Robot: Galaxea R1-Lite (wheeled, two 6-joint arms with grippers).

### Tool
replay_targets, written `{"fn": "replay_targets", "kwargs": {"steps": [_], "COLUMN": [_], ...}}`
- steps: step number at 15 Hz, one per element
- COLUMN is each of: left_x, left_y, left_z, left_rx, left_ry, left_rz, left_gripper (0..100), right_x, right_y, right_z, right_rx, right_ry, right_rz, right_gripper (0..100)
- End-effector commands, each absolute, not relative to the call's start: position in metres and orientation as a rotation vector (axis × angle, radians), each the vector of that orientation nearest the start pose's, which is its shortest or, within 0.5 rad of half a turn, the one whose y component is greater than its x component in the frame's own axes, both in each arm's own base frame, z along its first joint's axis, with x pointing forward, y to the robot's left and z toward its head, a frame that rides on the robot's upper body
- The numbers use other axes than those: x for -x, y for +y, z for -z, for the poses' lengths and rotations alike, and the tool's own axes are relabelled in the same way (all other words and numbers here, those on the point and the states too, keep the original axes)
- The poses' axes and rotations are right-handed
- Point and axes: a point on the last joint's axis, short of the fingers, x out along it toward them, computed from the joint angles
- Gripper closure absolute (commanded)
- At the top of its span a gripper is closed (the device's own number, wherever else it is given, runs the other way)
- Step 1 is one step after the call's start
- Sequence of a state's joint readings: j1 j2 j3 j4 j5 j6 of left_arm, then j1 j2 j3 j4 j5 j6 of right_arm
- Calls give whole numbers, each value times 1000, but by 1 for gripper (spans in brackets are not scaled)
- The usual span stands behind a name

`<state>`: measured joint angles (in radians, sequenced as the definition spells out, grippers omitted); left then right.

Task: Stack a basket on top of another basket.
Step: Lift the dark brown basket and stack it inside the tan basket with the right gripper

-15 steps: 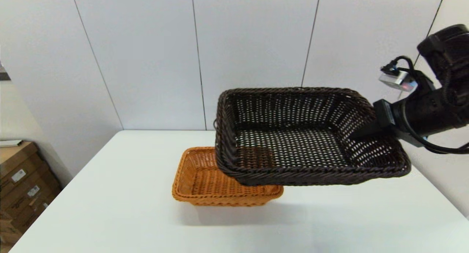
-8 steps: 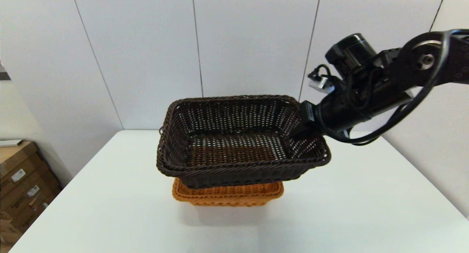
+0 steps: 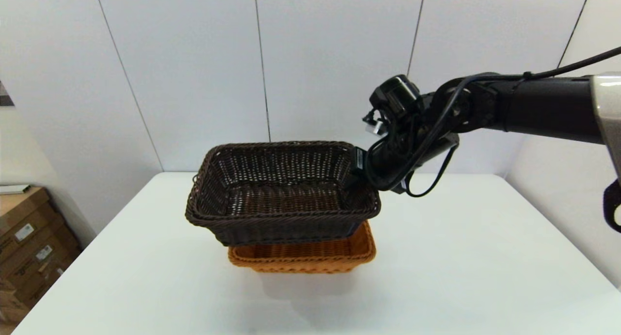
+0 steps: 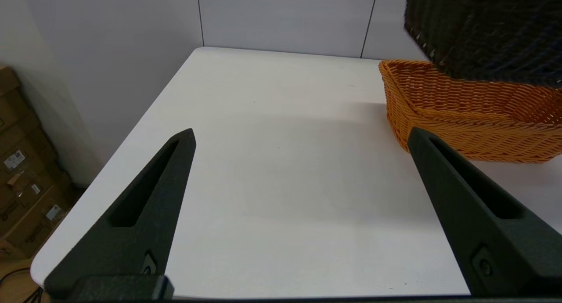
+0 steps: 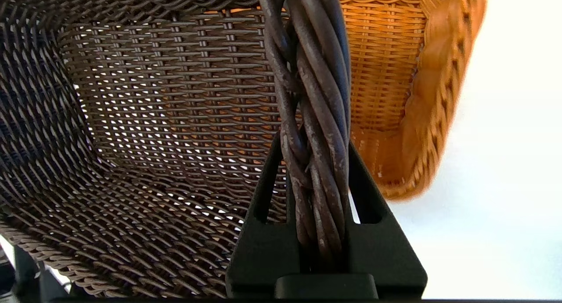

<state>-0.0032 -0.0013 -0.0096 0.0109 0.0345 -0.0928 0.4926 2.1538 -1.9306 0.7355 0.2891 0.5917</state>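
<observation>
Basket, dark brown, hangs by its rim clenched in my right gripper, over the orange-tan basket beneath. My left gripper is parked, fingers spread wide.

white table, grey panelled wall behind; cardboard boxes at left

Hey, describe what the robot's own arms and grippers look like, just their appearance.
The right arm is a matte black tube with a light grey segment near the shoulder end, black cables looping along it, and a small silver camera module at the wrist. Each gripper has two long black wedge-shaped fingers with slotted cut-outs: the left gripper, the right gripper.
</observation>
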Motion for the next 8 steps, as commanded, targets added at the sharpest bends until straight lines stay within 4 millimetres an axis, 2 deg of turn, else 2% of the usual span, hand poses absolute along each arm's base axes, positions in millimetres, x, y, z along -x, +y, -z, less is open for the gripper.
{"fn": "replay_targets", "kwargs": {"steps": [1, 3, 8], "left_x": [24, 24, 24], "left_y": [1, 1, 1], "left_z": [-77, -77, -77], "left_rx": [94, 94, 94], "left_ry": [-2, 0, 0], "left_rz": [-32, -32, -32], "left_gripper": [0, 0, 0], "right_x": [-371, -374, -381], "right_y": [206, 204, 194], "right_z": [-175, -170, -175], "right_rx": [-408, -394, -417], "right_ry": [1210, 1205, 1171], "right_rz": [-375, -342, -329], "right_gripper": [100, 100, 100]}}
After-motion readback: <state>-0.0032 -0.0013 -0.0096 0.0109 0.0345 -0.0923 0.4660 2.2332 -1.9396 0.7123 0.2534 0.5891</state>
